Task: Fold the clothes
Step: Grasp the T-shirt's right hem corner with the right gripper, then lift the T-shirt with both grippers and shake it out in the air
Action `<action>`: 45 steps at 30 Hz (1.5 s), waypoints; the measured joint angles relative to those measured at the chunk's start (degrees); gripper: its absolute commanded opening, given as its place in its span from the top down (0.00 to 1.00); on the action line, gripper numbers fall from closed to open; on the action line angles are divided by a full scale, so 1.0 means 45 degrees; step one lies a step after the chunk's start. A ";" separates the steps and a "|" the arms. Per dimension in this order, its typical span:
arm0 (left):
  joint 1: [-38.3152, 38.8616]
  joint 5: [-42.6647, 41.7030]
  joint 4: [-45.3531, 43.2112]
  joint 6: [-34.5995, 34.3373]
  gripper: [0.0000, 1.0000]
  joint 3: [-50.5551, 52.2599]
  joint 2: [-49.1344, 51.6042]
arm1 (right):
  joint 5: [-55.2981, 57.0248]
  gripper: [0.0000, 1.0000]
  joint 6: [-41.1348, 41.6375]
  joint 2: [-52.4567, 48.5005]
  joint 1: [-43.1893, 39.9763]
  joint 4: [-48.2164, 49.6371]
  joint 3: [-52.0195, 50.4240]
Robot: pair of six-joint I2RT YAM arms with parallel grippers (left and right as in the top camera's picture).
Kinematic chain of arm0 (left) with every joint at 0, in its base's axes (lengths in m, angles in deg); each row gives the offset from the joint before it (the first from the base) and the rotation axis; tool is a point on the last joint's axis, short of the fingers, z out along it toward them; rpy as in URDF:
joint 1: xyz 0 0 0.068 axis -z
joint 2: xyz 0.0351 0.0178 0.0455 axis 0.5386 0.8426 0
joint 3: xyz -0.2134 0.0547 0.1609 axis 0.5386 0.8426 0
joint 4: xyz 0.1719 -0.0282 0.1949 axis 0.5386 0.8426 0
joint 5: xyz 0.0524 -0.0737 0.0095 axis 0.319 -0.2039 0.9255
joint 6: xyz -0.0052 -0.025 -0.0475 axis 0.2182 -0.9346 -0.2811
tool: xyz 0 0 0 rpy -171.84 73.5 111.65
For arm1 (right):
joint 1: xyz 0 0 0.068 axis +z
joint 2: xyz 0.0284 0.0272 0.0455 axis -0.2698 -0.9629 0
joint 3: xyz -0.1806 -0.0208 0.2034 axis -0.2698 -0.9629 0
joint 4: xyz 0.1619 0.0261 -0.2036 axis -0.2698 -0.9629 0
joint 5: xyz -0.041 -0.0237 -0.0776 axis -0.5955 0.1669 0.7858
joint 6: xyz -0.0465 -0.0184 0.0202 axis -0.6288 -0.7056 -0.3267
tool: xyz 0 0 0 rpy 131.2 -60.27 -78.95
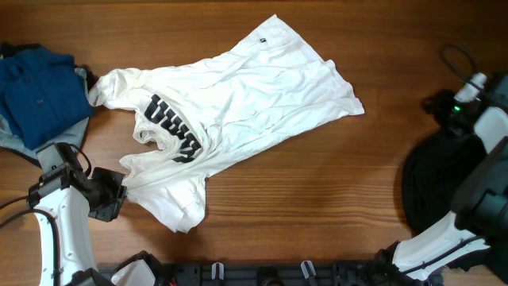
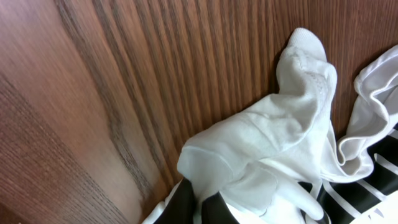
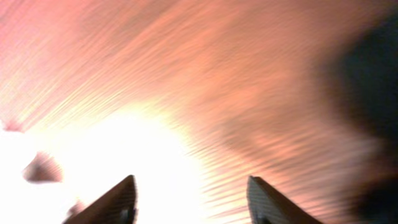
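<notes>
Nearest you, your left gripper point(image 1: 121, 189) is pinching a bunched edge of the white T-shirt point(image 1: 238, 103). The wrist view shows cloth wadded between its fingers point(image 2: 180, 205), likely several layers at once. If you pull from here, the wad may drag the whole shirt into a heap instead of spreading it, or the thin fold may slip free.

Your right gripper point(image 3: 196, 202) has its fingers spread with nothing between them. It sits off by the black garment point(image 1: 421, 191), so nothing pins the shirt's other side.

Farther out, the shirt lies crumpled and slanted across the table point(image 1: 333, 191), with its lettering point(image 1: 171, 127) creased. Its far left corner lies just beside the blue garment point(image 1: 36, 91), so a sideways tug could snag that too.
</notes>
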 measured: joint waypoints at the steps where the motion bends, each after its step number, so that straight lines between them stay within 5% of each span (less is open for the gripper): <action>1: 0.0000 0.0000 0.0005 0.0005 0.96 0.0000 0.0000 | -0.0359 0.32 -0.0262 0.0282 0.0593 -0.0471 0.0024; 9: 0.0000 0.0000 0.0005 0.0000 0.96 0.0000 0.0000 | -0.0044 0.26 -0.1409 0.0695 0.4605 -0.1588 -0.0539; 19: 0.0000 0.0000 0.0000 0.0000 0.96 0.0000 0.0000 | 0.1205 0.29 -0.0529 0.0374 0.4988 -0.0253 -0.1229; 21: 0.0000 -0.0005 -0.0049 0.0005 0.96 0.0000 0.0000 | 0.1078 0.42 -0.0486 0.0131 0.5134 0.0049 -0.1219; 24: 0.0000 0.0000 -0.0053 0.0005 0.96 0.0000 0.0000 | 0.0967 0.96 -0.0413 0.0039 0.5387 0.0180 -0.1224; 28: 0.0000 0.0000 -0.0097 0.0005 0.96 0.0000 0.0000 | 0.0986 0.96 -0.0345 -0.0078 0.5435 -0.0427 -0.1205; 32: 0.0000 -0.0005 -0.0068 0.0452 0.96 0.0000 0.0000 | 0.2322 0.96 0.0471 0.0884 0.5061 -0.4532 -0.0515; 37: 0.0000 -0.0296 -0.0039 0.1307 0.96 0.0000 0.0000 | 0.2744 0.96 0.0709 0.4906 0.4857 -0.5338 0.0165; 45: 0.0000 -0.1239 0.0758 0.2093 0.96 -0.0398 0.0015 | 0.3453 0.96 0.0801 0.5003 0.4857 -0.6664 0.0092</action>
